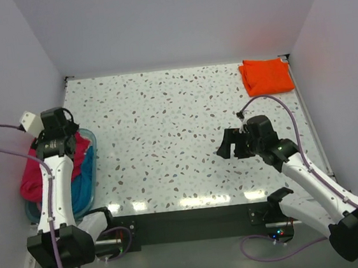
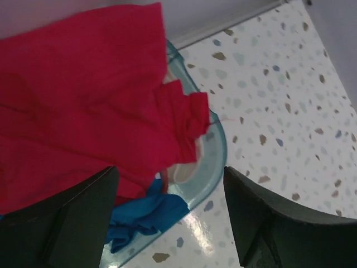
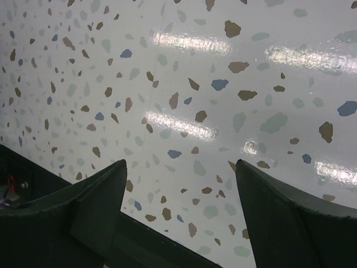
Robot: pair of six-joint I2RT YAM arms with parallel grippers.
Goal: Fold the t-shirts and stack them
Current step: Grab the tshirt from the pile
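Note:
A magenta-pink t-shirt lies crumpled in a clear bluish basket at the table's left edge. In the left wrist view this pink t-shirt fills the upper left and hangs over the basket rim. My left gripper hovers over it, open and empty. An orange t-shirt lies folded in the far right corner. My right gripper stands open over bare table right of centre, with nothing between its fingers.
A blue cloth lies in the basket beside the pink shirt, and in the left wrist view it sits under that shirt. White walls close in the speckled table on three sides.

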